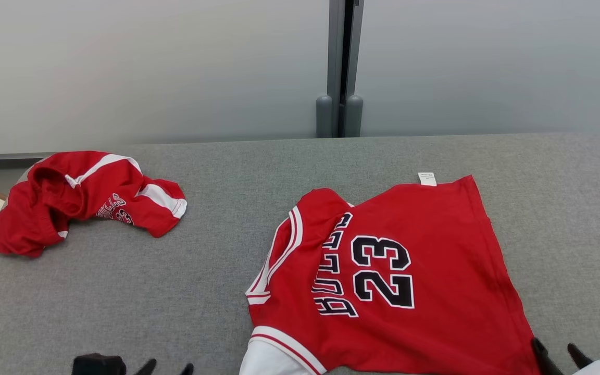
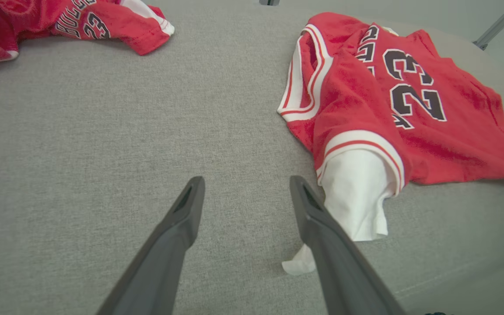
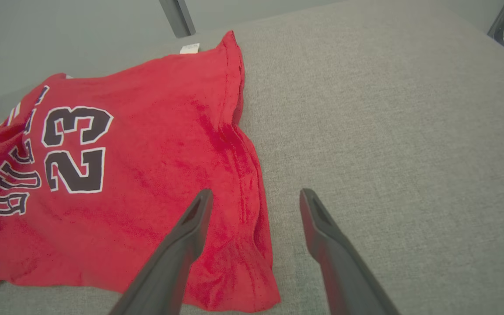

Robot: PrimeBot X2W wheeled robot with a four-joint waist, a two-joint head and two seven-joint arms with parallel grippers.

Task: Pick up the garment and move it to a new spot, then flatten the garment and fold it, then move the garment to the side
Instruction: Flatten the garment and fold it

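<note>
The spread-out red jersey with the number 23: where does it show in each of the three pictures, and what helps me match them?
Head view: the spread-out jersey lies right of centre, reaching the bottom edge.
Left wrist view: it is at the upper right, its white sleeve beside the open left gripper.
Right wrist view: it covers the left half, its bottom hem by the open right gripper.
Shared landmark: the black number 23 on its front.

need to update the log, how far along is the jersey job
Done, apparently: the near jersey lies spread on the table, one shoulder rumpled. In hand: nothing; left claw and right claw hover open. Left: smoothing, folding, moving aside. A second jersey lies crumpled.
</note>
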